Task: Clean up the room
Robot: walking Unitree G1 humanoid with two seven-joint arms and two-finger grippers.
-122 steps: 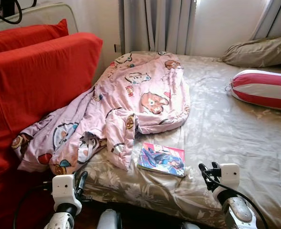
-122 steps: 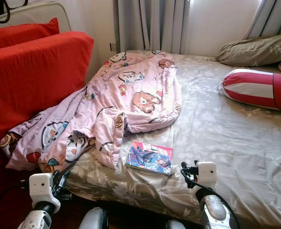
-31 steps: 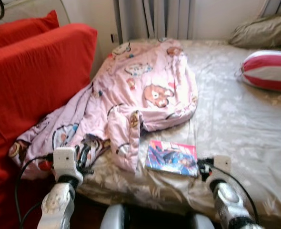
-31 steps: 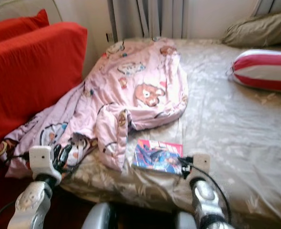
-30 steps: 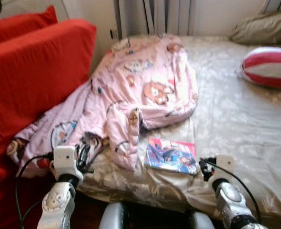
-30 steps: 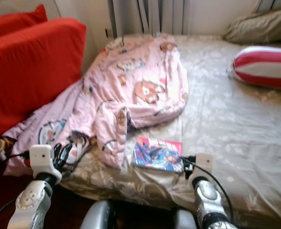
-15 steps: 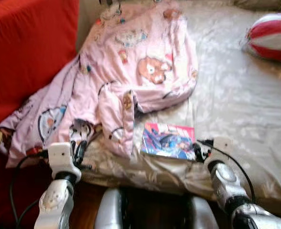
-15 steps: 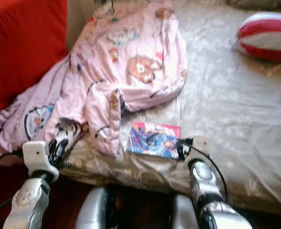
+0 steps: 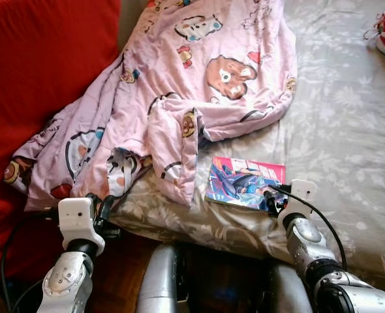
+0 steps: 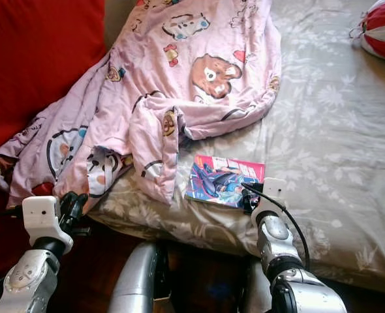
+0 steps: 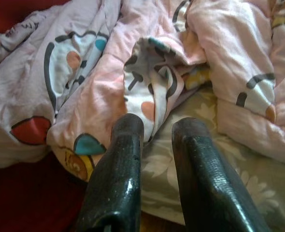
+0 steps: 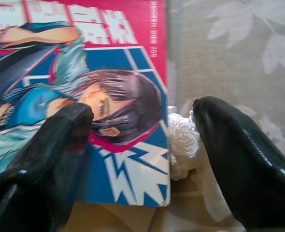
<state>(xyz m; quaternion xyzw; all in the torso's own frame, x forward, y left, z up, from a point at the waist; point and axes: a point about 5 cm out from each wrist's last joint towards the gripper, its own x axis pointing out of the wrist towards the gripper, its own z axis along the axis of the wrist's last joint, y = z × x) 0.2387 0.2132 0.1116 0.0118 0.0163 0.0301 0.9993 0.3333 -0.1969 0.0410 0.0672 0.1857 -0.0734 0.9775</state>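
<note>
Large white characters across the pink top of the comic book (image 12: 84, 96) cover, too blurred to read; small spine print likewise illegible.

the book (image 12: 79, 92) has a glossy printed paper cover. the blanket (image 9: 179, 85) is soft, matt pink cloth, crumpled and printed with cartoons. the bed sheet (image 9: 336, 130) is smooth cloth with a faint sheen. the right gripper (image 12: 142, 145) has shiny black plastic fingers (image 12: 234, 164). the arms (image 9: 65, 280) are brushed silver metal.
</note>
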